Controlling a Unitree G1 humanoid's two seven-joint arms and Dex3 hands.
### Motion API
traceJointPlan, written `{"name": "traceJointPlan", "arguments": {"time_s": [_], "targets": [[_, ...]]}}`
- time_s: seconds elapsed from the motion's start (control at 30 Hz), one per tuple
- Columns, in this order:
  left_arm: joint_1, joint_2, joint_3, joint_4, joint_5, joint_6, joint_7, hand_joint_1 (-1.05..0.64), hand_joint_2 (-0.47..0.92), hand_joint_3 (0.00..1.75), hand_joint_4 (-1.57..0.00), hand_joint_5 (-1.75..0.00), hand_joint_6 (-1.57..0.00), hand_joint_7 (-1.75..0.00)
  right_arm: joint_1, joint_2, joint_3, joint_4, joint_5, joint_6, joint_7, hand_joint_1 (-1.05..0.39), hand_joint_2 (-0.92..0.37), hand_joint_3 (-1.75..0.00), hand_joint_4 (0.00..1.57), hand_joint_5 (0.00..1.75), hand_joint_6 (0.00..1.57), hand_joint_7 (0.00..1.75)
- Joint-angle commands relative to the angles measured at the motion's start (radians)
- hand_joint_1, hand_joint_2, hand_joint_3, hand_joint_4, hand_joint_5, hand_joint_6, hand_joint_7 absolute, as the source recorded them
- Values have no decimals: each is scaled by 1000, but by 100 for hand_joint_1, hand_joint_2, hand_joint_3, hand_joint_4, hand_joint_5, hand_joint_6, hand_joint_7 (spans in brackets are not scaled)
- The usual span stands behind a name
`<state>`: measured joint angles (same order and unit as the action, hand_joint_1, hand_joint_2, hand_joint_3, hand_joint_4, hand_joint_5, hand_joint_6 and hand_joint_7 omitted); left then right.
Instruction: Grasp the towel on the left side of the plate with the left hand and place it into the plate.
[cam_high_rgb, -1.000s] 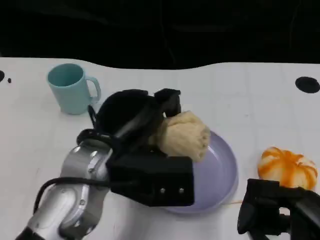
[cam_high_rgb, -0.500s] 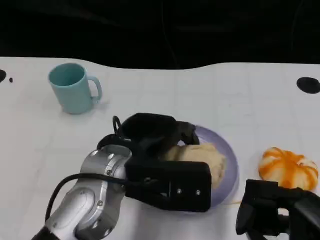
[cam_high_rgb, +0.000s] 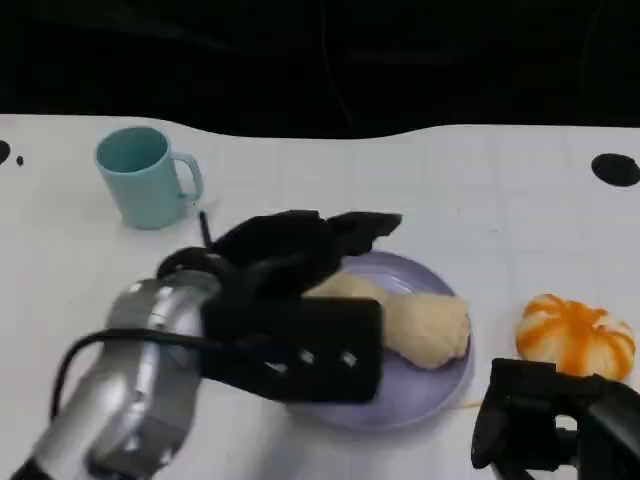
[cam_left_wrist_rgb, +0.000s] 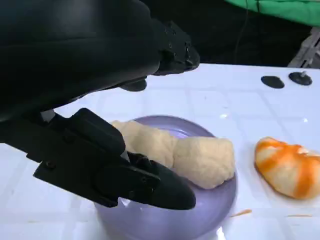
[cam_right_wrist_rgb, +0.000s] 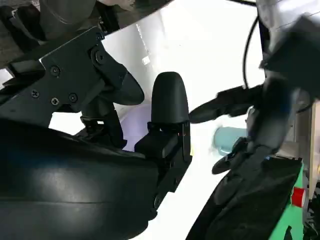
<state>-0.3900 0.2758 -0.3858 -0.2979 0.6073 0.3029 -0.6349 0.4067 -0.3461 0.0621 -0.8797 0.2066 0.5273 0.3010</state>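
towel (cam_high_rgb: 425, 322) is lying in the plate (cam_high_rgb: 440, 380): cream, lumpy roll, long axis running from the mug side of the plate toward the pumpkin side. left wrist view shows the same: towel (cam_left_wrist_rgb: 180, 155) resting on the lavender plate (cam_left_wrist_rgb: 165, 225) floor, nothing wrapped around it.

left hand (cam_high_rgb: 300, 250) is over the plate edge on the mug side, fingers (cam_high_rgb: 372, 226) spread and pointing across the far rim. no grip on anything; hand is empty with fingers apart. in the left wrist view the fingers (cam_left_wrist_rgb: 172, 50) sit above the towel and the thumb-side part (cam_left_wrist_rgb: 150, 187) is low over the near part of the plate, with the towel visible in the gap between them. can't tell if the palm is brushing the hidden end of the towel, since the forearm (cam_high_rgb: 140, 390) covers that part in the head view.

right hand (cam_high_rgb: 545, 425) is off the plate, near side, just beside the rim and in front of the pumpkin. in the right wrist view the hand (cam_right_wrist_rgb: 167, 107) has one finger standing upright and nothing in it, but whether the fingers are spread or curled can't be told from these views.

other stuff relative to the plate:
- teal mug (cam_high_rgb: 145, 176): well apart, far side beyond the left hand, upright, handle facing the plate.
- orange-and-white pumpkin (cam_high_rgb: 576, 336): just beside the rim opposite the mug side, not touching. also in left wrist view (cam_left_wrist_rgb: 285, 167).
- black round mark (cam_high_rgb: 613, 168) on the white table (cam_high_rgb: 500, 200), far beyond the pumpkin.
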Motion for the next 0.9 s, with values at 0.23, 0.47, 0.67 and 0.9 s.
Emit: {"name": "traceJointPlan", "arguments": {"time_s": [0.23, 0.47, 0.67, 0.9], "targets": [[87, 78, 273, -165, -430, 177, -149, -69, 92, 13, -28, -59, -28, -10, -10, -5, -17, -1, 12, 18, -4, -9, -50, -123, 72, 175, 65, 151], [255, 89, 512, -320, -751, 313, -131, -48, 92, 30, -82, -56, -86, -14, -17, -1, -20, -13, 24, 51, -10, -7, -50, -125, 73, 175, 65, 153], [414, 18, 649, -387, -954, 304, -46, -36, 92, 38, -77, -92, -100, -12, -21, -3, -24, -13, 28, 57, -5, -6, -50, -125, 72, 175, 64, 153], [624, -119, 731, -495, -1164, 352, 154, -27, 57, 97, -80, -139, -92, -82, -27, -1, -26, -12, 33, 66, -6, -6, -51, -124, 72, 175, 64, 153]]}}
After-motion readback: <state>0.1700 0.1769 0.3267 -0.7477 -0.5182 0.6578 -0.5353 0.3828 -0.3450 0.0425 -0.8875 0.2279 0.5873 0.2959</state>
